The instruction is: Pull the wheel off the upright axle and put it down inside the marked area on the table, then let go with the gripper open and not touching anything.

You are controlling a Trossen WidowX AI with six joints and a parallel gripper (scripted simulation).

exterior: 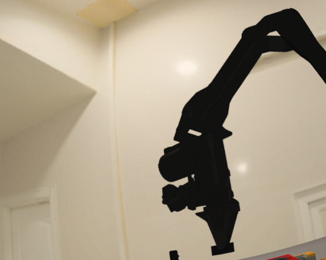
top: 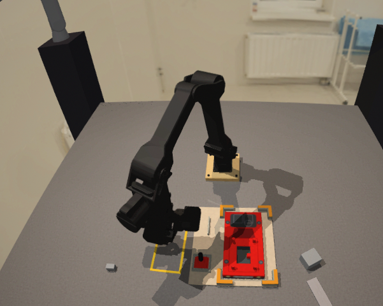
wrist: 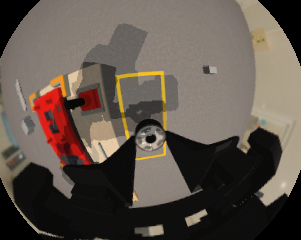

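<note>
One small black wheel (wrist: 149,138) is held in the black pincer (exterior: 222,247) above the yellow-outlined rectangle (top: 153,260); beside that rectangle, one bare black axle (top: 200,256) stands upright; two grey blocks (top: 310,258) lie farther off.

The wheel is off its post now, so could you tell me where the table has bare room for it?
Inside the yellow outline, left of the red post block, is bare grey table. The gripper holds the wheel above it. Right of there is crowded: red tray, orange corners.

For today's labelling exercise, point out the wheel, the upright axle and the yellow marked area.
wheel (wrist: 150,138): wrist view, its hub face.
upright axle (top: 200,255): top view, its black shaft.
yellow marked area (top: 164,271): top view, its near border line.
</note>
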